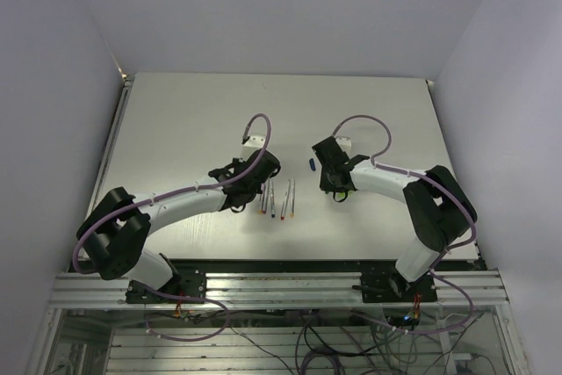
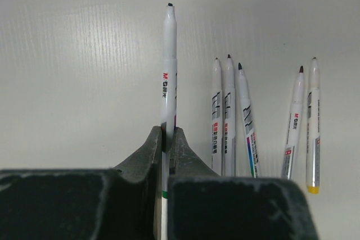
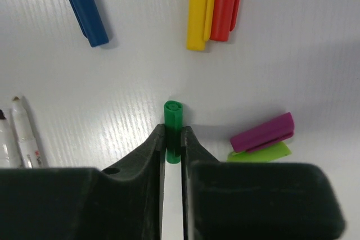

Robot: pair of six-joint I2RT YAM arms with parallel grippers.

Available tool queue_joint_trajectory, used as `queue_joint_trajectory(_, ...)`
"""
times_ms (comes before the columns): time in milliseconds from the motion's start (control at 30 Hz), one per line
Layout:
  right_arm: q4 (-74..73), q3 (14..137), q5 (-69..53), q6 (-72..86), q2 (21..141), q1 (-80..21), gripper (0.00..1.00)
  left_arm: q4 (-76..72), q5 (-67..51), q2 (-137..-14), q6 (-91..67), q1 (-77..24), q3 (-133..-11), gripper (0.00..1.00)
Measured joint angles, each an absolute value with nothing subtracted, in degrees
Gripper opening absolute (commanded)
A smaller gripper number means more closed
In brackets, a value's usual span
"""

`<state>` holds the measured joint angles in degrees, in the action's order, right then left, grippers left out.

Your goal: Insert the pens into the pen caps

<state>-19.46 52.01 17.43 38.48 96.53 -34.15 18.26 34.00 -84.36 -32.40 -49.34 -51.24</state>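
The left gripper (image 2: 169,140) was clenched on a thin white marker pen (image 2: 169,71), its tip pointing far. The right gripper (image 3: 173,139) pinched a stubby green plastic cap (image 3: 173,114). The step called for alignment first: tip and cap mouth on one line above the white bench (image 2: 79,54) — then a slow, straight push, since a skewed pen would likely slip.

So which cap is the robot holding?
The dark green cap, pinched in the right gripper. The blue, yellow, red and purple caps lie loose on the table.
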Motion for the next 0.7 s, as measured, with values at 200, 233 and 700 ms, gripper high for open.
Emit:
queue_joint_trajectory(200, -18.2, 52.4, 17.2, 39.0, 97.2, -34.2, 0.00, 18.3, 34.0, -83.8, -32.6, -49.3, -50.3, 0.07)
queue_joint_trajectory(233, -18.0, 52.4, 17.2, 38.9, 97.2, -34.2, 0.00, 18.2, 34.0, -83.5, -32.6, -49.3, -50.2, 0.07)
queue_joint_trajectory(700, -18.7, 50.2, 14.9, 37.2, 93.4, -34.4, 0.00, 17.3, 32.9, -82.9, -32.1, -49.3, -49.8, 0.07)
